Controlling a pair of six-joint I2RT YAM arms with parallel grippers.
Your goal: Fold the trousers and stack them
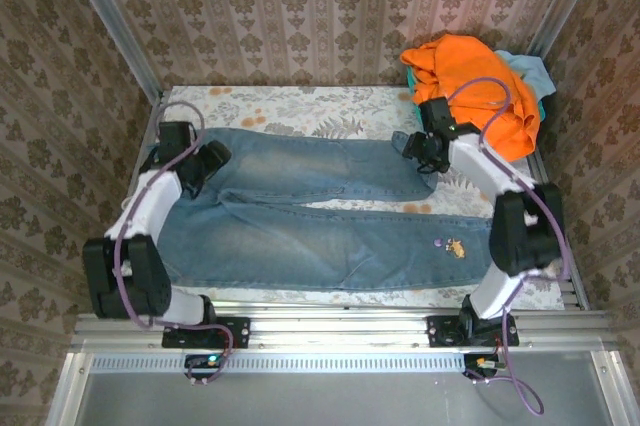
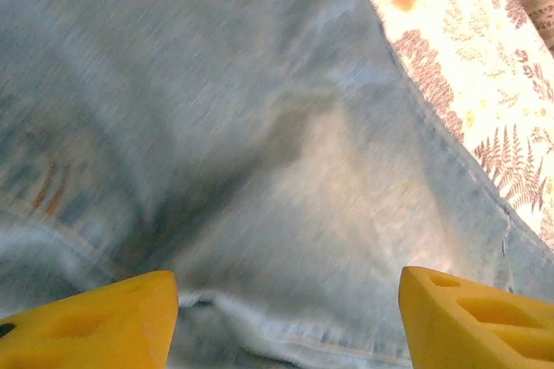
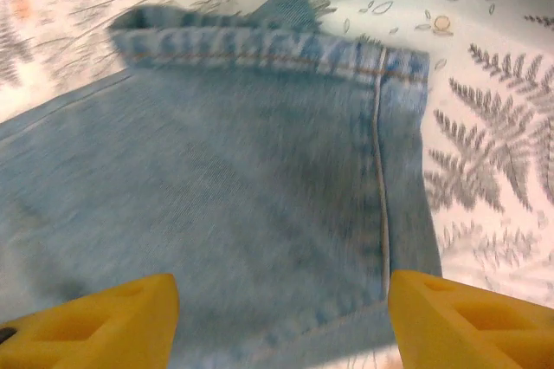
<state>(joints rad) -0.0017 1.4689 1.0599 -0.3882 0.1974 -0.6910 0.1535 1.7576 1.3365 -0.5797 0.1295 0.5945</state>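
Across the surface, the trousers lie flat, long axis left to right; the open left hand hovers over their waist end, the open right hand over the far leg's hem.

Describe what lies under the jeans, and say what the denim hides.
A pale fern-printed cloth lies under the jeans, showing beyond the legs and between them. The part directly beneath the denim is covered, so anything else there cannot be seen.
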